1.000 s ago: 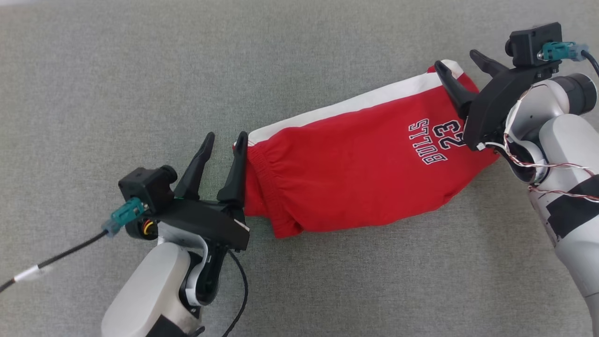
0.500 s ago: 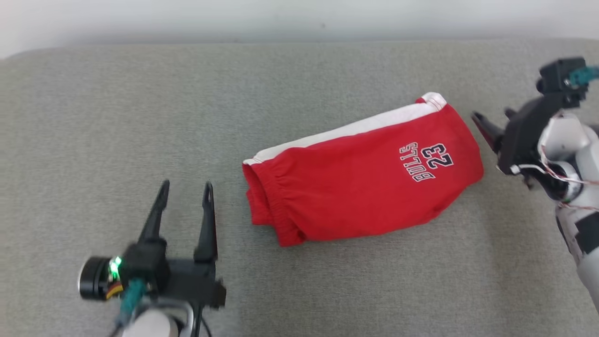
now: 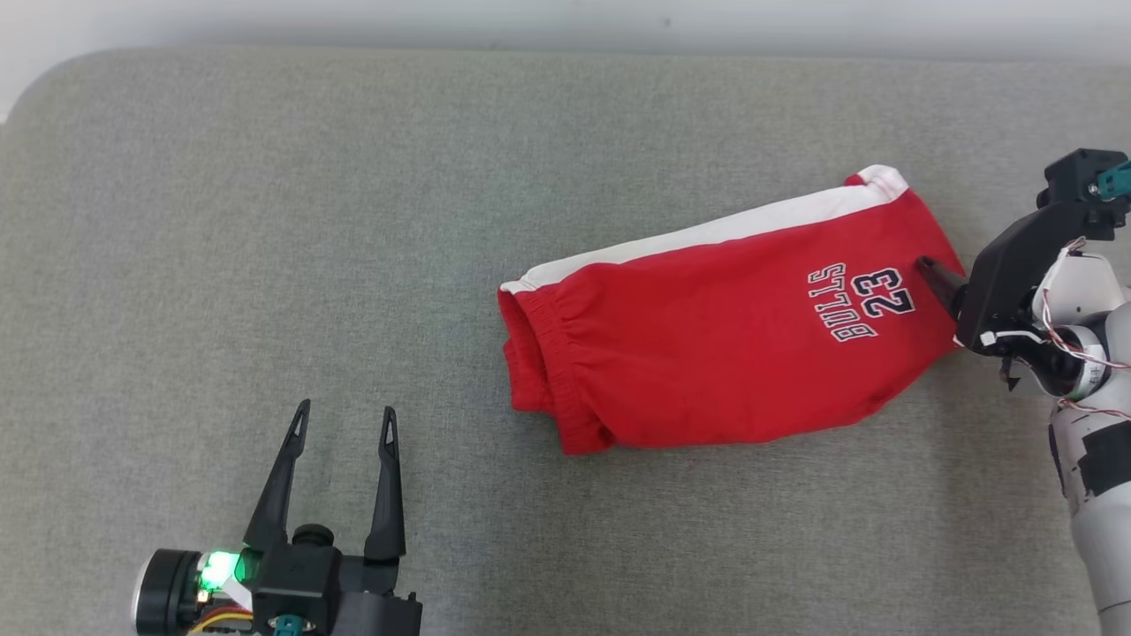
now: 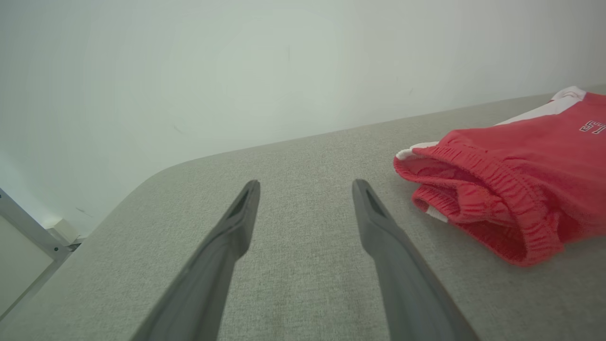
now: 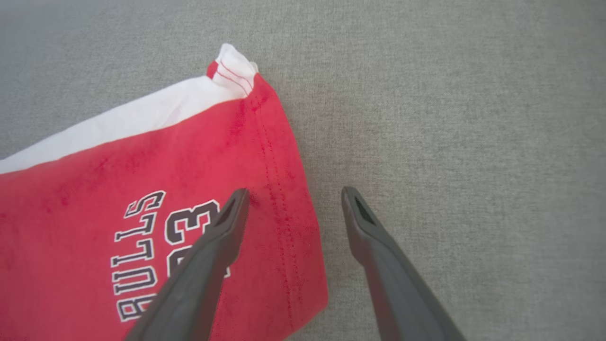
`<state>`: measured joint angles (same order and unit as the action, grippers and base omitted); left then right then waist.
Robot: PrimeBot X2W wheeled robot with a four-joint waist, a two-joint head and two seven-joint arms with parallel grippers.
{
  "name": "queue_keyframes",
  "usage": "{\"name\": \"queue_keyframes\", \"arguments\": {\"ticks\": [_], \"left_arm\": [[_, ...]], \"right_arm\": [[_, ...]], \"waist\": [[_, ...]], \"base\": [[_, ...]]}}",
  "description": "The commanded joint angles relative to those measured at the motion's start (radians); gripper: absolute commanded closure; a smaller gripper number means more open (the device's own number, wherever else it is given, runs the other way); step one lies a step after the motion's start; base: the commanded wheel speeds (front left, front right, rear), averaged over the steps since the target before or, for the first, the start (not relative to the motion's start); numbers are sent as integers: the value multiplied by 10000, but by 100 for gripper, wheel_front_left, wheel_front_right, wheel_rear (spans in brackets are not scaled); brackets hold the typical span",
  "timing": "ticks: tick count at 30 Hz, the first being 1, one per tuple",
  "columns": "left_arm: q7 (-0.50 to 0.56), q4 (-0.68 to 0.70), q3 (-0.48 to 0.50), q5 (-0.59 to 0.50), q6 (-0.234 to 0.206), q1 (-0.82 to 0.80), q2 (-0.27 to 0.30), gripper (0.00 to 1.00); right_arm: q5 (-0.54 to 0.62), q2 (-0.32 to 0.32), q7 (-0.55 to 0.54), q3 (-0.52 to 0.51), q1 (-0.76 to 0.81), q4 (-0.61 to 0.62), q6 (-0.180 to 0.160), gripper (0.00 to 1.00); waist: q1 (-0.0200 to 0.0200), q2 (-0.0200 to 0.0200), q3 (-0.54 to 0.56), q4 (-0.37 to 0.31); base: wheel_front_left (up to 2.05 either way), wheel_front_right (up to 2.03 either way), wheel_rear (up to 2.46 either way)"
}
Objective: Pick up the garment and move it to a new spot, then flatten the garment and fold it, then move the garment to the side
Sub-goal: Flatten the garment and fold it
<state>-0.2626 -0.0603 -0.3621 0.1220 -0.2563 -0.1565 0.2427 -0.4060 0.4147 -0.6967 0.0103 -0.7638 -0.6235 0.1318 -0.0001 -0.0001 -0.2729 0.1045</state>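
Red shorts [image 3: 724, 340] with a white side stripe and "BULLS 23" print lie folded on the grey cushion [image 3: 353, 221], waistband toward the left. My left gripper [image 3: 345, 422] stands open at the lower left, well clear of the waistband [image 4: 497, 199], nothing between its fingers. My right gripper [image 5: 293, 196] hovers open over the hem at the shorts' right end [image 5: 279, 199], one finger above the red cloth, the other above bare cushion. In the head view a single right fingertip [image 3: 932, 269] pokes over the hem.
A pale wall [image 4: 236, 71] runs behind the cushion's far edge. The cushion's rounded corner [image 3: 53, 79] is at the upper left. Broad bare cushion surrounds the shorts on the left and in front.
The left gripper has pulled back toward the lower left, and the right has come down over the hem. The head camera has shifted, bringing the cushion's far edge into view.
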Motion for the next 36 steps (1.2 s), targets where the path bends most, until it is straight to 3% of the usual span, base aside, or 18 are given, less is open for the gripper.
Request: {"name": "queue_keyframes", "arguments": {"ticks": [1, 15, 21, 22, 24, 29, 36], "left_arm": [[-22, 70, 41, -21, 26, 103, -50, 0], [-24, -124, 236, -125, 527, 142, -445, 0], [-24, -268, 390, -156, 681, 196, -521, 0], [-24, -291, 421, -154, 702, 217, -527, 0], [-24, -339, 462, -135, 720, 265, -558, 0], [-24, -457, 466, -128, 872, 333, -638, 0], [-24, -617, 573, -163, 957, 449, -698, 0]], "right_arm": [[182, -203, -83, -141, 104, 79, -27, 0], [2138, -953, -311, -1224, 542, 57, -29, 0], [1982, -1359, -839, -708, 828, 16, -3, 0], [1917, -1311, -868, -637, 874, 44, -1, 44], [1806, -1228, -863, -519, 909, 176, -3, 100], [1808, -800, -557, -688, 1116, 327, -26, 100], [2209, -715, 261, -1426, 1296, 527, -30, 100]], "waist": [[1, 1, -232, 188], [1, 1, -541, 618], [1, 1, -482, 615], [1, 1, -439, 596], [1, 1, -357, 554], [1, 1, -142, 420], [1, 1, 238, 178]], "base": [[0, 0, 0], [0, 0, 0], [0, 0, 0], [0, 0, 0], [0, 0, 0], [0, 0, 0], [0, 0, 0]]}}
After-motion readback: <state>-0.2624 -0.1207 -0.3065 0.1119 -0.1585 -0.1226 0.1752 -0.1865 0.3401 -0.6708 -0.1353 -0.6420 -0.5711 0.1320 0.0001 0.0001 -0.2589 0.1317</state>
